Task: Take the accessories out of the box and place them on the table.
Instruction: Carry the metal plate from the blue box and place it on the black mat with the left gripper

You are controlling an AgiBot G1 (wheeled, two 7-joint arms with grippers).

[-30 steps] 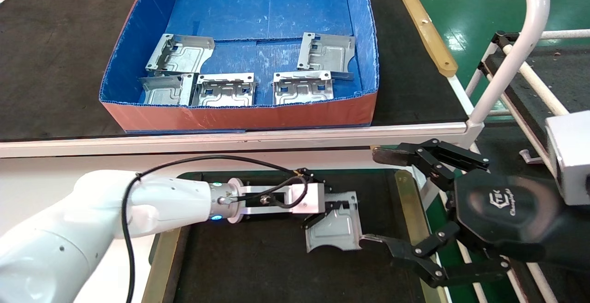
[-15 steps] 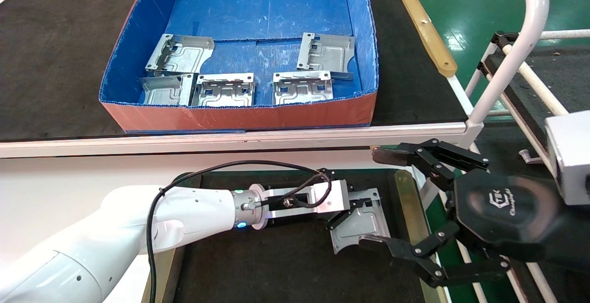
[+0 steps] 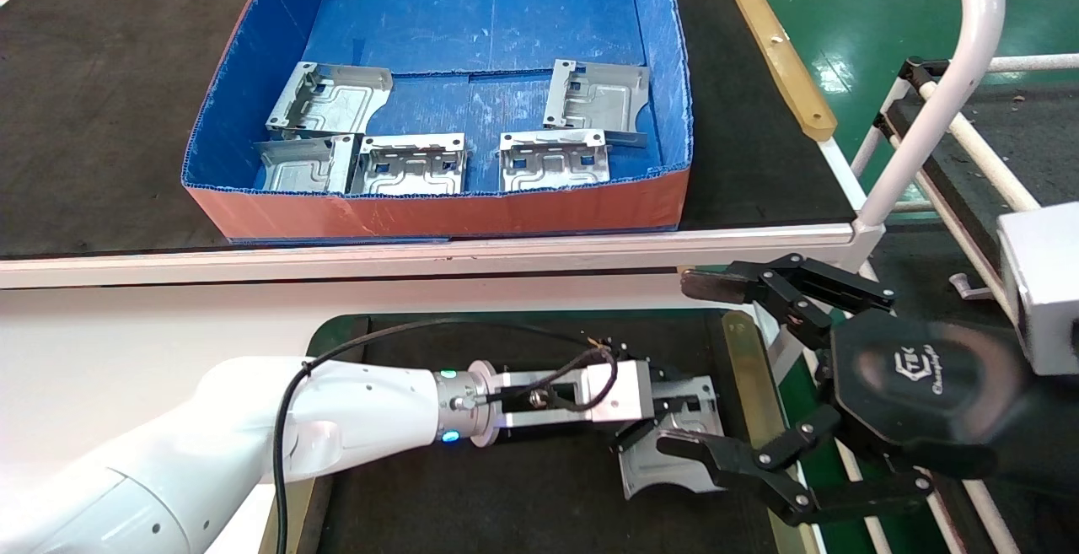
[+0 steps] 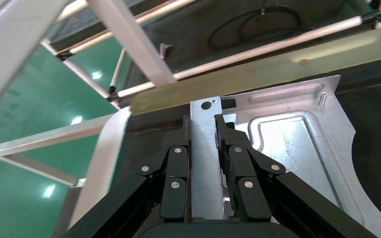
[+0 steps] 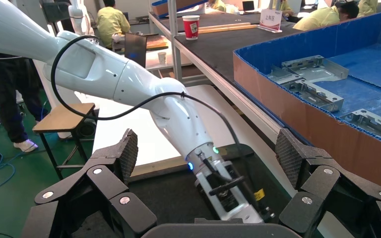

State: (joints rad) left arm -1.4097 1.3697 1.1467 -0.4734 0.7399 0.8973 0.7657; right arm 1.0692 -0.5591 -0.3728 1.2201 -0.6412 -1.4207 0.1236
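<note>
The accessories are split between two places: five of the silver bracket plates lie in the box [image 3: 666, 48], toward its near wall, and one bracket plate [image 3: 674, 444] is out over the counter [image 3: 506, 503], clamped in the left claw [image 3: 653, 419]. From the left wrist view the two black fingers [image 4: 238, 163] are pressed together on an upright tab of that plate [image 4: 297, 144], with the flat embossed body spreading out beside them over the dark mat. The brass-coloured strip [image 3: 746, 385] on the counter's right side runs just past the plate's far edge.

To set it down well, I'd say the plate should go down flat on the mat, fully inside that strip, with none of its edge riding up on the brass. I can't tell from here whether it already touches the surface, so lowering gently until it does and only then letting the fingers part seems wisest; the tab is thin, and opening early would likely let the plate tip or slide. The right claw's lower finger crosses just in front of the plate in the head view, so a straight lift away afterwards looks safer than any sideways sweep.

The left arm reaches in low from the robot's left, forearm sloping down, wrist bent further down, cable looping over the top. The right claw [image 3: 716, 368] hangs to the right of the counter with its fingers spread wide, holding nothing.
</note>
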